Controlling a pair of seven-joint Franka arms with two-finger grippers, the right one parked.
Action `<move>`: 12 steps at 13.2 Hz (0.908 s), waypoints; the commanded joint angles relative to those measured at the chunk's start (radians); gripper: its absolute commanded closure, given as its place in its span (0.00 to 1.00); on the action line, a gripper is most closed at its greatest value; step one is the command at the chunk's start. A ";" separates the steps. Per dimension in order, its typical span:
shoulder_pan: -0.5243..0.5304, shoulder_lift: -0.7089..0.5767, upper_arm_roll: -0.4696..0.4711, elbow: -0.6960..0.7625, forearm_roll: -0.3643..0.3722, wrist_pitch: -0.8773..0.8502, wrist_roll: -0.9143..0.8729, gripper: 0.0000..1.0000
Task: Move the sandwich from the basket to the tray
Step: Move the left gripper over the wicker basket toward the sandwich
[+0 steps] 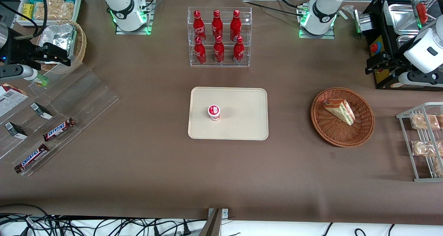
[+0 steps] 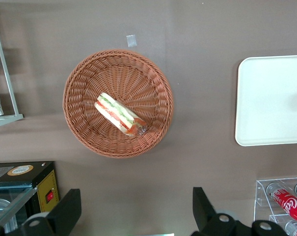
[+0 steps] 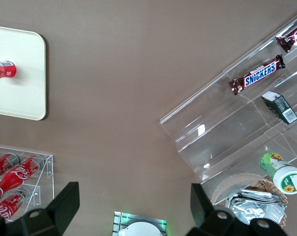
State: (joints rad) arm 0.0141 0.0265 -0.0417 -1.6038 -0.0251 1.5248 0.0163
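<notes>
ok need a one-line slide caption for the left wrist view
Open gripper high above the table, looking down on the wrapped sandwich lying in the wicker basket, tray off to one side.

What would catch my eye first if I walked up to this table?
Probably the red bottles lined up in a clear rack, with a cream tray nearer the front camera holding one small red-and-white cup. Toward the working arm's end, a sandwich lies in a round wicker basket. The gripper hovers open above the table beside that basket.
</notes>
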 commanded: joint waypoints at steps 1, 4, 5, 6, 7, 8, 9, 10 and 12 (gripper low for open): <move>-0.003 -0.005 0.009 0.007 -0.009 -0.012 0.025 0.00; 0.003 0.012 0.011 0.021 0.004 -0.012 0.008 0.00; 0.013 0.021 0.011 0.019 0.005 -0.009 0.002 0.00; 0.021 0.024 0.010 0.001 0.014 0.012 -0.012 0.00; 0.029 0.026 0.010 -0.036 0.020 0.043 -0.044 0.00; 0.033 0.024 0.010 -0.094 0.022 0.096 -0.102 0.00; 0.033 0.018 0.010 -0.155 0.033 0.156 -0.164 0.00; 0.033 0.016 0.008 -0.209 0.048 0.204 -0.218 0.00; 0.033 0.016 0.006 -0.298 0.089 0.296 -0.362 0.00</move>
State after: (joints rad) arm 0.0482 0.0684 -0.0292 -1.8099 0.0164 1.7441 -0.2327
